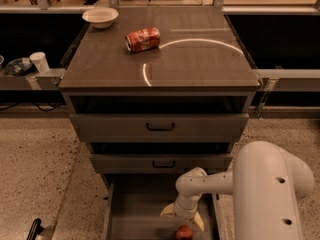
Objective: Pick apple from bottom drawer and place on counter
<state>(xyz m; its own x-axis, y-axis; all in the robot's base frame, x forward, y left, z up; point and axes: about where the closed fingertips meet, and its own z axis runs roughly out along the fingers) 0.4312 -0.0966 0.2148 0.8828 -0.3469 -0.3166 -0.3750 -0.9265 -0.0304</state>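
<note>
The bottom drawer [135,204] is pulled open at the foot of the cabinet. The small red apple [184,232] lies on its grey floor near the front, at the lower edge of the view. My gripper [183,222] reaches down into the drawer on the white arm [210,184], right above and just behind the apple. Its yellowish fingers [168,211] are spread apart and hold nothing. The counter [200,64] is the glossy cabinet top with an arc of reflected light.
A crushed red soda can [143,38] and a white bowl [100,17] sit on the counter. The two upper drawers [160,127] stand slightly open. A white cup [39,62] stands on a side ledge to the left. Speckled floor lies on both sides.
</note>
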